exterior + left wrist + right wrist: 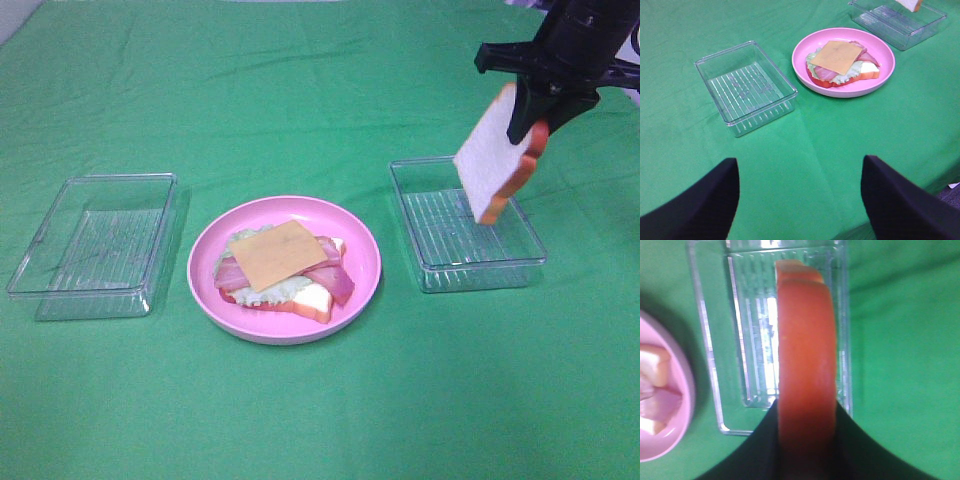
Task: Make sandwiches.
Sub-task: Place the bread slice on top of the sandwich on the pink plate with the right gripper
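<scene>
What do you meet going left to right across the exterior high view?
Empty clear container → pink plate with the open sandwich → second clear container → bread slice held above it by the right gripper.

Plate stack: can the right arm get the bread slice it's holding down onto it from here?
Probably yes. The right gripper holds the slice clear above the right container, and nothing stands between it and the cheese-topped stack on the plate.
</scene>
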`<state>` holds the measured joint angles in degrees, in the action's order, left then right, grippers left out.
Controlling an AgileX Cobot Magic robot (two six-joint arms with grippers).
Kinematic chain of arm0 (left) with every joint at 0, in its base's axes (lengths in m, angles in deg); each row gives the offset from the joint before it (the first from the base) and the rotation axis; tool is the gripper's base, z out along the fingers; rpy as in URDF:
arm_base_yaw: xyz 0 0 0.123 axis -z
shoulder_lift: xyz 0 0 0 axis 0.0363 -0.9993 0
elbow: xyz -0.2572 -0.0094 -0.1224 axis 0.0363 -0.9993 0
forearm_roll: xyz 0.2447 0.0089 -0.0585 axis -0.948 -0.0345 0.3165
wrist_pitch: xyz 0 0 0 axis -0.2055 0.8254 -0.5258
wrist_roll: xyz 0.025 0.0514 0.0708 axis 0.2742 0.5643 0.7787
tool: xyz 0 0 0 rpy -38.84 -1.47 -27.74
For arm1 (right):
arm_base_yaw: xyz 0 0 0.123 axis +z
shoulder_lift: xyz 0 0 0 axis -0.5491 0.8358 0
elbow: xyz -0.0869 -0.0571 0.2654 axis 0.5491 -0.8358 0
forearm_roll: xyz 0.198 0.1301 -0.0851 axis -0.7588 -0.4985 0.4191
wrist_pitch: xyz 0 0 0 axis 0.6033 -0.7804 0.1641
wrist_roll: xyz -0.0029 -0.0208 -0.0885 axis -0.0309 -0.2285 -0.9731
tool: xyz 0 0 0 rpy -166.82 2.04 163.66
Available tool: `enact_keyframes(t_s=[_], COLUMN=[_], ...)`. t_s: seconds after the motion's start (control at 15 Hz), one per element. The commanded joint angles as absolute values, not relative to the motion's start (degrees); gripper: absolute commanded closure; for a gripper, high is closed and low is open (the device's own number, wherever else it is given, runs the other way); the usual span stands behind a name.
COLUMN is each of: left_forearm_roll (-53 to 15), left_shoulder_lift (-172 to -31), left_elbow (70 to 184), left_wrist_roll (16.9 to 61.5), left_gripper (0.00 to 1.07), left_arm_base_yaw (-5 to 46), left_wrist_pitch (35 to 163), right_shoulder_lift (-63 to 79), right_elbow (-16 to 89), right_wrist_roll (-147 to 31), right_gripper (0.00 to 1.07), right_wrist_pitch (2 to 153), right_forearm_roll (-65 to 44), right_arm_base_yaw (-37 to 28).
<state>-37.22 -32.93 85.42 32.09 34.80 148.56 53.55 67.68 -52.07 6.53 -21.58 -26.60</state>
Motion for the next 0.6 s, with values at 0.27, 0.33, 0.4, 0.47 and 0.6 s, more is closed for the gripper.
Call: enact_keyframes(t_s=[0.27,0.33,0.4,0.47,0.6], left_forearm_roll=[-37.10,-37.10,-37.10,-37.10,-37.10], left_shoulder_lift=[-31.67,-31.67,-31.67,-31.67,-31.67], left_elbow=[85.31,85.31,85.31,85.31,85.31], left_wrist_roll=[32.09,32.09,32.09,32.09,32.09], left_gripper=[0.40,0.40,0.40,0.40,0.40], left_arm_base_yaw=[34.97,34.97,34.97,34.97,34.97], left_wrist_pitch=[148.10,148.10,148.10,148.10,148.10], right_shoulder_lift=[49.77,49.25,48.39,48.34,48.34], right_elbow=[65.79,63.84,58.86,55.82,51.07], right_wrist_roll=[-61.98,-64.61,-68.97,-71.32,-74.47], right_gripper=[1.07,1.07,1.07,1.07,1.07], right_wrist_pitch=[5.84,6.81,8.99,10.20,12.49], right_forearm_roll=[-42.21,-47.60,-56.76,-61.18,-66.27], right_arm_base_yaw=[-26.49,-26.49,-26.49,-26.49,-26.03])
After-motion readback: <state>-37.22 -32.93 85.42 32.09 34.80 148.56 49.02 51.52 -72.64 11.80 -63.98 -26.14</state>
